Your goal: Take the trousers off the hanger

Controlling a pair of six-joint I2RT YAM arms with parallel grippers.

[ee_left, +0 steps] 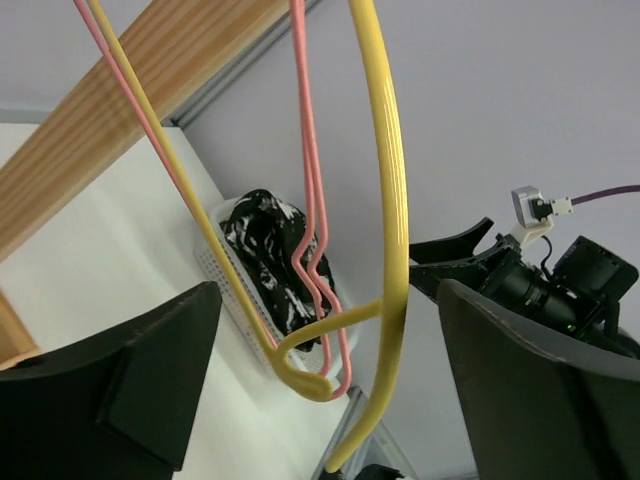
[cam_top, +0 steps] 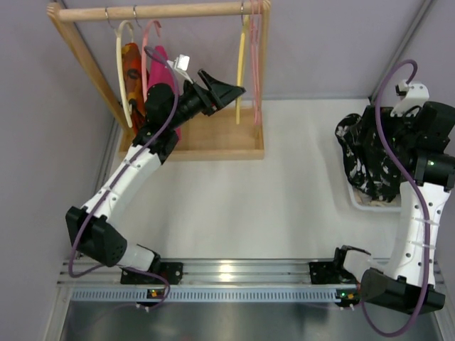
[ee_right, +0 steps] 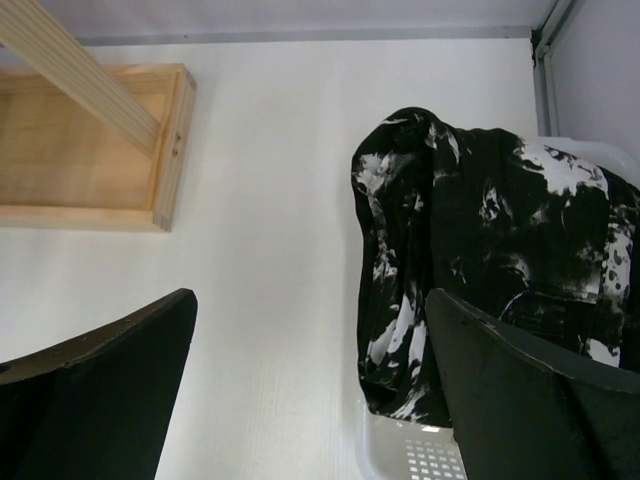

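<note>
The yellow hanger (cam_top: 240, 78) hangs bare on the rack's rail, at the right end. In the left wrist view the hanger (ee_left: 392, 200) hangs between the fingers of my left gripper (ee_left: 330, 300), which is open and not touching it. In the top view the left gripper (cam_top: 226, 91) is just left of the hanger. The black-and-white trousers (cam_top: 355, 160) lie draped over the rim of a white basket (cam_top: 362, 204) at the far right. My right gripper (ee_right: 310, 300) is open and empty above the table, with the trousers (ee_right: 480, 230) next to its right finger.
The wooden rack (cam_top: 213, 138) stands at the back left. On its rail hang a cream hanger (cam_top: 124, 64) with an orange garment, a pink hanger with a magenta garment (cam_top: 158, 64), and pink hangers (cam_top: 254, 64) beside the yellow one. A metal rail (cam_top: 227, 273) runs along the near edge.
</note>
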